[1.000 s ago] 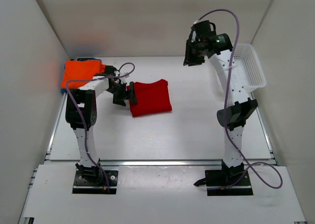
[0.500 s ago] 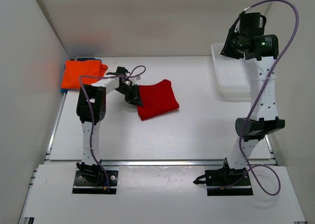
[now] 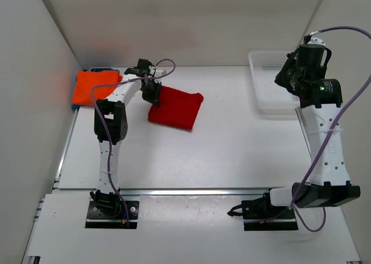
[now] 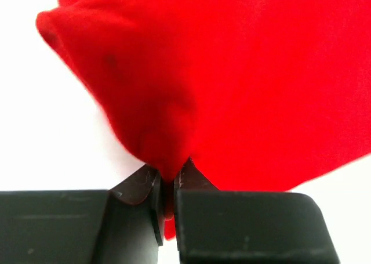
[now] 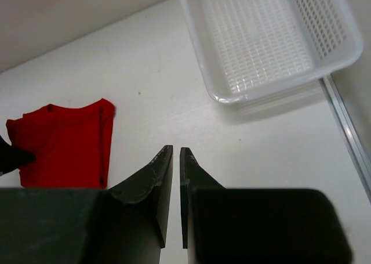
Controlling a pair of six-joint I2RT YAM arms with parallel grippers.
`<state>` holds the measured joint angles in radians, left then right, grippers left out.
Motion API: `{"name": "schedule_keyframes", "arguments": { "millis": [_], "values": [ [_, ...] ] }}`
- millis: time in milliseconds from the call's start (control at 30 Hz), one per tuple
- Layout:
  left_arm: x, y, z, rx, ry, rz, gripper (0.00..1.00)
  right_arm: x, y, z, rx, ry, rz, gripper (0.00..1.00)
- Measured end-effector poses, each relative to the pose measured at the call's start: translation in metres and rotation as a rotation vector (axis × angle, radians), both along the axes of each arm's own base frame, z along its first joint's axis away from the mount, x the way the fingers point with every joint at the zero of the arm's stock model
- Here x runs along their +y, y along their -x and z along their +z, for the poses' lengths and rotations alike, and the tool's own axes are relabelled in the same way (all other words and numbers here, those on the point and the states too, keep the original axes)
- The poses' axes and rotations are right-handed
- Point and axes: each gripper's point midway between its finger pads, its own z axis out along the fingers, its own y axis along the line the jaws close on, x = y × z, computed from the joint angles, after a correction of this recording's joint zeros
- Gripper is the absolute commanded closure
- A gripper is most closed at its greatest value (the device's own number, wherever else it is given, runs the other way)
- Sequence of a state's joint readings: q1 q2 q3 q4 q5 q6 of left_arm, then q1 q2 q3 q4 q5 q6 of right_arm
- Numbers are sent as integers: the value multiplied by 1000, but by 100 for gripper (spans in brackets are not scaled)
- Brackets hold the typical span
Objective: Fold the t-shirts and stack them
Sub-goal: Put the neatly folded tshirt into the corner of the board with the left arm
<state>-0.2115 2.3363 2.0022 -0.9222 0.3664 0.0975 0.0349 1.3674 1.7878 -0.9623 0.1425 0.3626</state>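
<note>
The folded red t-shirt [image 3: 177, 108] lies toward the far left corner of the table [image 3: 232, 148], its long axis roughly along the far edge. The left fingers [image 3: 154, 94] pinch its far left corner. The right fingers [image 5: 170, 165] are slightly open and empty.

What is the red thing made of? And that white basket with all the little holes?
The red t-shirt looks like soft, matte cloth: it bunches and wrinkles where the left gripper pinches it. The white basket looks like hard, smooth plastic, probably moulded: its lattice walls keep a stiff, even shape.
</note>
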Motion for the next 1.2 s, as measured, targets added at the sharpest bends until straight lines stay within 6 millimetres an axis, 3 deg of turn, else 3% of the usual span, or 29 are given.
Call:
{"name": "schedule_keyframes", "arguments": {
  "millis": [167, 267, 467, 733, 900, 1067, 1200],
  "values": [
    [46, -57, 43, -267, -294, -10, 100, 15, 3, 30, -125, 7, 30, 93],
    [76, -77, 63, -367, -482, -3, 100, 26, 4, 23, -137, 5, 59, 94],
    [129, -99, 83, -489, -834, 10, 100, 28, 5, 10, -113, 7, 64, 96],
    [171, -104, 118, -556, -1088, 61, 100, 27, 7, 23, -160, 10, 70, 97],
    [199, -95, 155, -586, -1146, 140, 100, 27, 4, 25, -169, 18, 77, 98],
    [243, -80, 190, -606, -1178, 259, 100, 31, -5, 27, -169, 30, 93, 98],
    [286, -75, 201, -597, -1186, 366, 100, 35, -11, 24, -160, 39, 110, 97]
  ]
}}
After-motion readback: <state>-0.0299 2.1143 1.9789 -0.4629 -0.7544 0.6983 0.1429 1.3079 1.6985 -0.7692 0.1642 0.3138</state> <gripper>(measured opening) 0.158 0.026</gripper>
